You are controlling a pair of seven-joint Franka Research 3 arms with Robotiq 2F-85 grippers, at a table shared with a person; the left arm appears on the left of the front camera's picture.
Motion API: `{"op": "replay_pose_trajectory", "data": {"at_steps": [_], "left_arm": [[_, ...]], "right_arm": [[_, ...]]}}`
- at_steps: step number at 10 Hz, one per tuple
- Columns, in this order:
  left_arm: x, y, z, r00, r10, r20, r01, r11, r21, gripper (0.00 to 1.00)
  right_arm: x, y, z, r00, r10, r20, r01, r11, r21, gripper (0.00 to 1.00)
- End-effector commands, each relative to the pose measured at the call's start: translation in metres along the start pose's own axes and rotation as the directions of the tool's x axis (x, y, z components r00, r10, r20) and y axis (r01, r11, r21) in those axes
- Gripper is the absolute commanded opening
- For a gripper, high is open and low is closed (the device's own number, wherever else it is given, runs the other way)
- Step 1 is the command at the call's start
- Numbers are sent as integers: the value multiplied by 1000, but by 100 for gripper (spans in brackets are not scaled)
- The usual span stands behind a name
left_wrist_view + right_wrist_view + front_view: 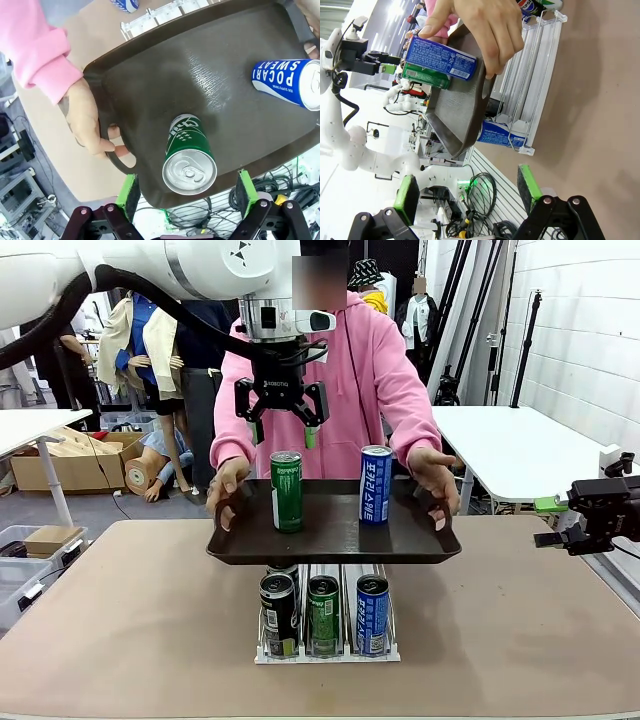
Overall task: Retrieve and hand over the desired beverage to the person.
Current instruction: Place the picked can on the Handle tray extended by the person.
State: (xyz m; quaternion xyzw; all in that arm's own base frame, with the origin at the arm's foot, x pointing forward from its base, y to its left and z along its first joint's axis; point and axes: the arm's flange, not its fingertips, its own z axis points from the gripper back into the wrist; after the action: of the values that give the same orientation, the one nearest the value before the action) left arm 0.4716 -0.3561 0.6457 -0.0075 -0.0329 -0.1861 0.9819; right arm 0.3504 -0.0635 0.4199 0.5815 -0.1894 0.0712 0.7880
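Note:
The person (350, 370) in a pink hooded sweatshirt holds a dark tray (335, 545) over the table with both hands. A green can (286, 492) and a blue can (375, 485) stand upright on it. My left gripper (281, 425) hangs open just above the green can, apart from it. In the left wrist view the green can (190, 160) sits below, between the green pads (129, 192), with the blue can (290, 82) off to the side. My right gripper (590, 520) waits open and empty at the table's right edge; its open gripper (467, 192) faces the tray (460, 110) from the side.
Under the tray a white wire rack (328, 652) holds a black can (279, 612), a green can (322, 612) and a blue can (372, 612) at its front. The person's hands (435, 475) grip the tray's handles. Bare brown tabletop (120, 620) lies left and right of the rack.

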Motion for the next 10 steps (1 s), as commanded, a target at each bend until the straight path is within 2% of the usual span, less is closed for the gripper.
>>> {"op": "replay_pose_trajectory", "data": {"at_steps": [1,10], "left_arm": [[0,-1,2,1000,3,6,-3,1000,-11,100],[0,-1,2,1000,3,6,-3,1000,-11,100]], "right_arm": [[0,0,0,1000,1,3,-1,1000,11,100],[0,0,0,1000,1,3,-1,1000,11,100]]}}
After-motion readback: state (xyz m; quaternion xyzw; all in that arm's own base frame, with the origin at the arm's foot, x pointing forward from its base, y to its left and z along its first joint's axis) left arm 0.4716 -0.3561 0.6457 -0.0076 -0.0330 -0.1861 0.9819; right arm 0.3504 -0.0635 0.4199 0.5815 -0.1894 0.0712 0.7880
